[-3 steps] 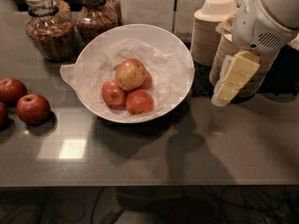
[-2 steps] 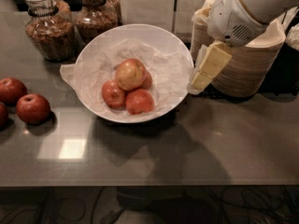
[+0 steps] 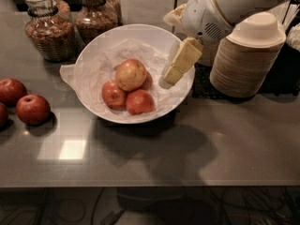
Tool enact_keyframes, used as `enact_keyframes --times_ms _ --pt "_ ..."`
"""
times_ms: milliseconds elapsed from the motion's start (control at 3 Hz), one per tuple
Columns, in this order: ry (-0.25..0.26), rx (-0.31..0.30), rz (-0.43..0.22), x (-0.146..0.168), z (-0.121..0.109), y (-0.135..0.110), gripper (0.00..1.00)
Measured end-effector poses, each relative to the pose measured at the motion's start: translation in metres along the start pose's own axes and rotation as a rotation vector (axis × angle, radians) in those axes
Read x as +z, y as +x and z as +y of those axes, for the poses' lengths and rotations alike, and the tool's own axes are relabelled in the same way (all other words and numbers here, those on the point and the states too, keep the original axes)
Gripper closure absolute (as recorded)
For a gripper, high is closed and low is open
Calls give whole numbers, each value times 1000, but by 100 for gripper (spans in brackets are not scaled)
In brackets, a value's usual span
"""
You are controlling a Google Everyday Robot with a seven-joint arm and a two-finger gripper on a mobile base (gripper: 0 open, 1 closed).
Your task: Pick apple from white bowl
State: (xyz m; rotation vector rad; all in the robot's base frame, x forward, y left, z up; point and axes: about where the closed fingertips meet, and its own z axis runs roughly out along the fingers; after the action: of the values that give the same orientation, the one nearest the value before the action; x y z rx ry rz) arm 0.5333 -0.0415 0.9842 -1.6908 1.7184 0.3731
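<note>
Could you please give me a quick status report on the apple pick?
Claw over white bowl, right side. Apple atop pile, not held. Path to it clear.

The apple was big and round, yellow-gold with a red-orange patch. It sat on top of the smaller, redder apples, touching them, in the middle of the white bowl. The bowl was wide and round, with crinkly white paper inside. It stood in the upper middle of the frame. The gripper hung over the bowl's right side, near the apple but not touching it.
</note>
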Motion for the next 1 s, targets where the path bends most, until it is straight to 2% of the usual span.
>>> enact_keyframes --times_ms 333,667,1000 --pt "-103 12 -27 38 5 -2 0" --pt "-180 5 3 89 9 0 0" --pt "-180 5 3 89 9 0 0"
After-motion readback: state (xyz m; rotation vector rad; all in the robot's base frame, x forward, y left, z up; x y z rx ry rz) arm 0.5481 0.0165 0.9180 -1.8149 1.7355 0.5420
